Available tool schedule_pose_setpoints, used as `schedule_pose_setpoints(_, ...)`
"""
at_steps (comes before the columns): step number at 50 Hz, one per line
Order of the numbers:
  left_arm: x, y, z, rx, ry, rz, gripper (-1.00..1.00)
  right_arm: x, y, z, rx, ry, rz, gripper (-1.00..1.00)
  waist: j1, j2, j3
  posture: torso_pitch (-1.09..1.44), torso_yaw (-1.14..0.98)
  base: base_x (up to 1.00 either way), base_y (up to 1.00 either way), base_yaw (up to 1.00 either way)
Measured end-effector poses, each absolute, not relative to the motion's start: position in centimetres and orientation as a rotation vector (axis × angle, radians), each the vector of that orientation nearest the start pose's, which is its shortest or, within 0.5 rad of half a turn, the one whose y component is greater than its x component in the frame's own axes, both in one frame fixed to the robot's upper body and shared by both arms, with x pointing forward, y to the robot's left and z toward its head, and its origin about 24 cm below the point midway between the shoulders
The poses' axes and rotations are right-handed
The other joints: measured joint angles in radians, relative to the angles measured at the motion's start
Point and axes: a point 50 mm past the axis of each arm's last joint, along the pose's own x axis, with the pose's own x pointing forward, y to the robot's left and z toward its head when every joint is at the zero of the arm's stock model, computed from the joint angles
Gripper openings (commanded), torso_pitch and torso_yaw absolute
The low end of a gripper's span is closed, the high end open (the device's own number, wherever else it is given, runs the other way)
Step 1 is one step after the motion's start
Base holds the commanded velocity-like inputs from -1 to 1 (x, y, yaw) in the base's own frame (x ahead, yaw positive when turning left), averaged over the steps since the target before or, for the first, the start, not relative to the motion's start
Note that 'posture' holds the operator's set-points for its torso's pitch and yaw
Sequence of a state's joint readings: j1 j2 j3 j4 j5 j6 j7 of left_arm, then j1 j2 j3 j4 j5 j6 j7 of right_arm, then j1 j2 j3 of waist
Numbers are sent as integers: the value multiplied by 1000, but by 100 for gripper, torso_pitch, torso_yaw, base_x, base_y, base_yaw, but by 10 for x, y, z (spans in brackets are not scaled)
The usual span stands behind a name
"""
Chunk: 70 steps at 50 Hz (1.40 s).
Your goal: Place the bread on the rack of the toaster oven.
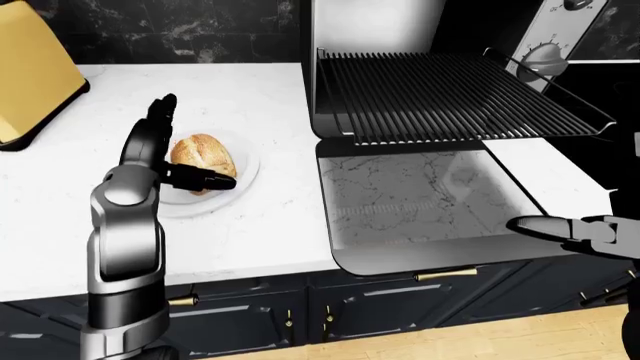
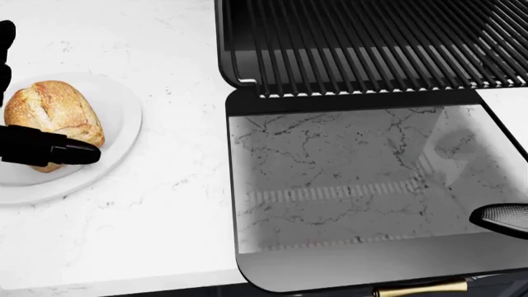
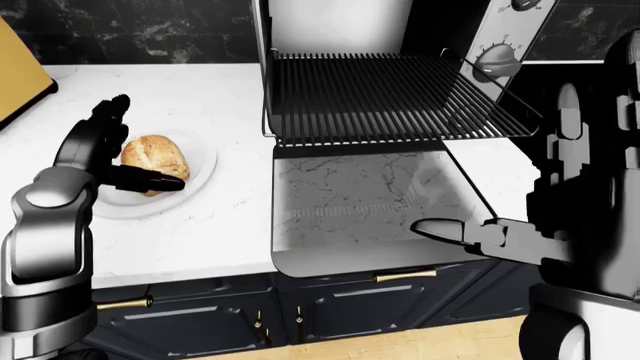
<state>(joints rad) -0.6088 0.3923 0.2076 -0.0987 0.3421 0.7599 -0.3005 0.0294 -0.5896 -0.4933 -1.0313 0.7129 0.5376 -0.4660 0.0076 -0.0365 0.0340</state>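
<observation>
A brown bread roll (image 1: pixel 203 156) lies on a white plate (image 1: pixel 247 161) on the white counter, left of the toaster oven. My left hand (image 1: pixel 199 140) is open at the roll: its fingers (image 1: pixel 160 112) stand up along the roll's left side and its thumb (image 1: pixel 205 180) lies across the near side. The fingers do not close round it. The oven's black wire rack (image 1: pixel 450 97) is pulled out over the open glass door (image 1: pixel 420 202). My right hand (image 3: pixel 493 160) is open and empty at the door's right edge, thumb (image 3: pixel 450 231) pointing left.
A yellow toaster (image 1: pixel 25 82) stands at the counter's top left. The oven's knobs (image 1: pixel 540 56) are on its right panel. The white marble counter (image 1: pixel 250 240) ends above dark cabinets (image 1: pixel 250 315) with gold handles.
</observation>
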Motion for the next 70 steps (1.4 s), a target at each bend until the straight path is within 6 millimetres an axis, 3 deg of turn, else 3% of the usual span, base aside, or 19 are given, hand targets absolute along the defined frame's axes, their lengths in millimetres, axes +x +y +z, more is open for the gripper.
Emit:
schedule_pose_setpoints(3,324,244,202,482,82,179,60,165,-226,251,-79,-542,-263,100,0,1,0,0,0,0,0,0)
schedule_pose_setpoints(5,323,245,202,481,84,180,44,165,-226,251,-78,-543,-264,100,-1,1,0,0,0,0,0,0)
schedule_pose_setpoints(18,325,245,200,494,84,184,27,166,-225,253,-77,-549,-261,100,0,2,-2,0,0,0,0,0)
schedule_pose_setpoints(30,324,245,204,501,75,187,-29,163,-228,250,-77,-543,-271,100,0,2,0,0,0,0,0,0)
schedule_pose_setpoints(37,328,241,209,493,66,179,-36,164,-227,253,-78,-553,-268,100,1,0,1,0,0,0,0,0)
schedule_pose_setpoints(47,322,234,234,513,-7,184,-55,163,-228,253,-76,-553,-269,100,-1,-2,4,0,0,0,0,0)
schedule_pose_setpoints(49,319,231,242,522,-26,182,-78,163,-228,253,-78,-552,-268,100,0,-3,5,0,0,0,0,0)
schedule_pose_setpoints(50,318,228,247,523,-38,178,-80,163,-228,254,-80,-551,-269,100,1,-3,7,0,0,0,0,0)
schedule_pose_setpoints(59,304,188,310,551,-200,72,-80,160,-229,253,-77,-552,-269,100,1,-7,10,0,0,0,0,0)
schedule_pose_setpoints(70,304,145,338,532,-250,-80,-83,160,-230,253,-81,-557,-280,100,6,-16,23,0,0,0,0,0)
